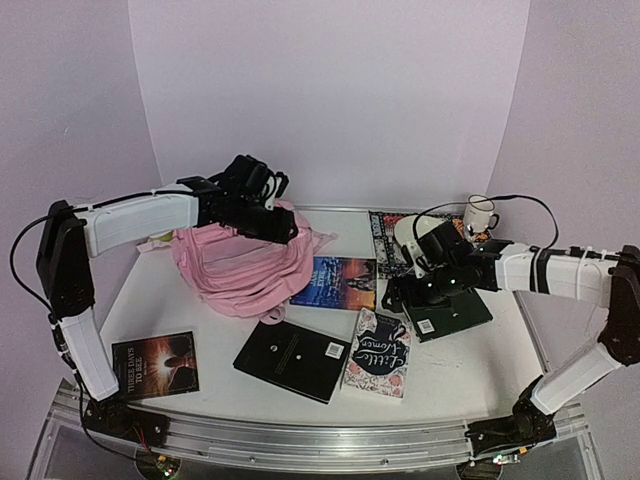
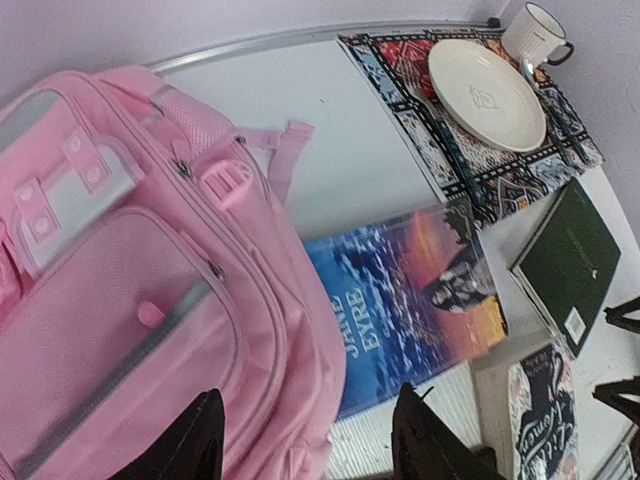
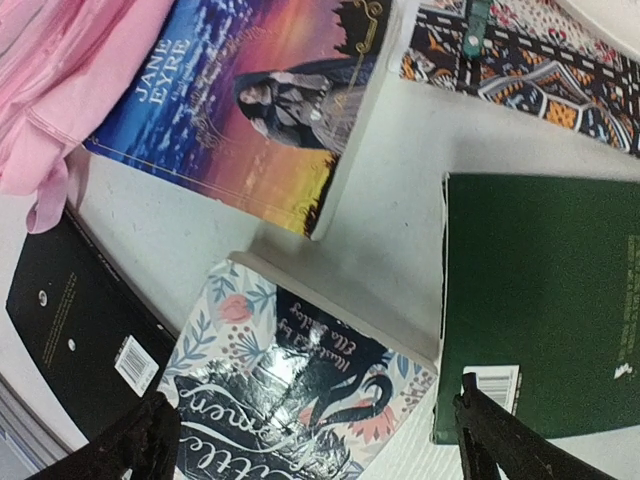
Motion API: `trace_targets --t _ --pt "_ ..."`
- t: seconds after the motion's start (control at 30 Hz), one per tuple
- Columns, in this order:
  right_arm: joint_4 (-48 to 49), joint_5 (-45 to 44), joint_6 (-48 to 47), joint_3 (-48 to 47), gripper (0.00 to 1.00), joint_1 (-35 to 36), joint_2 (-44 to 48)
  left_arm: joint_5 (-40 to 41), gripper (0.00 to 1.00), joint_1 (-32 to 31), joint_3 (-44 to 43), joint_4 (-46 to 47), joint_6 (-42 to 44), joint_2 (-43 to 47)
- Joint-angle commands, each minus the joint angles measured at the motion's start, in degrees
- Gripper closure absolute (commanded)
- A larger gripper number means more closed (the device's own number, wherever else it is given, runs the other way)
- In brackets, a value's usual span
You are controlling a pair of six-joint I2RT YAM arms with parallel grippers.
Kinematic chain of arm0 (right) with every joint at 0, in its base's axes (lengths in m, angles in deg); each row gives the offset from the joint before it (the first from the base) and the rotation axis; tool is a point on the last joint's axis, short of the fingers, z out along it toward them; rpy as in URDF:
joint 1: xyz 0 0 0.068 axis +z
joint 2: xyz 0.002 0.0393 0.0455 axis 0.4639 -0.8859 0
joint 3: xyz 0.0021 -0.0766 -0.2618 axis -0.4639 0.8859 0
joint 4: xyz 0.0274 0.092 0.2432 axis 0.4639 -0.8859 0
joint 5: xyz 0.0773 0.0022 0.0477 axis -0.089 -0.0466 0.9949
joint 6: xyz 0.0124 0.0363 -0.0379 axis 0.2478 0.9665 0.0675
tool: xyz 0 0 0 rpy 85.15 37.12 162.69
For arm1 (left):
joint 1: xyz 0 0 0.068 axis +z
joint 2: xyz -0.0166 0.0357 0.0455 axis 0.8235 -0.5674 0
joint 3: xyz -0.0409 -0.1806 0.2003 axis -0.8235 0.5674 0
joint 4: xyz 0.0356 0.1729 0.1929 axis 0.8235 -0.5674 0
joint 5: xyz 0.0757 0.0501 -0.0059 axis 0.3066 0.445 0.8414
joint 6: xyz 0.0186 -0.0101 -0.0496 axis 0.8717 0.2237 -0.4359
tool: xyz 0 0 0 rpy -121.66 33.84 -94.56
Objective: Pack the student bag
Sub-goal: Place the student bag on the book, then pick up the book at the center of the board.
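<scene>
White worktop [image 1: 455, 375], lilac walls [image 1: 330, 90]. Left hand [image 2: 312, 442] apart, empty; student bag [image 2: 150, 300] directly beneath it, looks zipped. Right hand [image 3: 320, 440] wide apart over Little Women book [image 3: 290, 400], green book [image 3: 545, 300] beside: likely risk, pinching both covers.

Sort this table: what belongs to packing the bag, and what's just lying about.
For the job: pink backpack; probably the books: Jane Eyre, Little Women, black book, green book, Three Days book.
Lying about: placemat, plate, mug.
</scene>
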Motion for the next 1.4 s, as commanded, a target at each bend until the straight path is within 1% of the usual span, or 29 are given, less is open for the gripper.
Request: trace_targets --t 0.0,0.1,0.2,0.3,0.43,0.53,0.77,0.9,1.03,1.17,1.2,1.23,1.37 --pt "-5.76 -0.22 4.95 3.50 0.04 0.37 2.51 -9.35 0.36 -4.26 7.63 4.26 -8.01 6.77" --pt "-5.95 0.54 6.05 5.58 0.03 0.54 3.17 -12.56 0.32 -8.62 13.63 8.28 -11.73 7.25" --pt "-5.43 0.40 6.87 7.25 0.03 0.80 3.50 -16.40 0.31 -11.49 18.91 15.07 -16.01 6.38" --pt "-3.79 1.21 7.75 8.79 0.03 1.35 3.50 -18.90 0.30 -13.63 21.79 20.32 -19.51 4.36" --pt "-1.14 2.73 9.29 10.89 0.03 2.07 2.96 -20.86 0.30 -16.42 20.87 24.43 -21.23 0.21" --pt "1.95 4.22 10.68 12.74 0.02 2.91 2.28 -22.16 0.30 -17.35 19.18 25.62 -21.99 -3.77" --pt "9.69 6.91 14.25 15.05 0.04 5.86 -0.18 -24.11 0.30 -17.53 16.16 27.25 -22.96 -10.44" --pt "15.03 9.84 15.96 15.58 0.08 7.10 -1.74 -25.74 0.30 -17.53 14.21 27.62 -23.06 -13.49" --pt "18.84 11.87 16.78 14.39 0.10 9.32 -3.98 -25.51 0.32 -17.53 14.16 27.66 -23.15 -14.85" --pt "20.41 11.99 16.85 13.05 0.12 11.00 -5.31 -26.23 0.36 -17.53 14.34 27.76 -23.64 -15.85" --pt "20.51 11.76 16.84 12.91 0.12 11.16 -5.36 -26.22 0.39 -17.53 14.53 27.80 -23.78 -15.85" --pt "20.57 11.45 16.80 12.87 0.12 11.27 -5.28 -26.16 0.43 -17.53 14.80 27.86 -23.91 -15.72" --pt "20.27 9.85 15.63 13.30 0.13 11.24 -3.74 -25.09 0.66 -17.53 16.00 28.13 -24.03 -13.53"
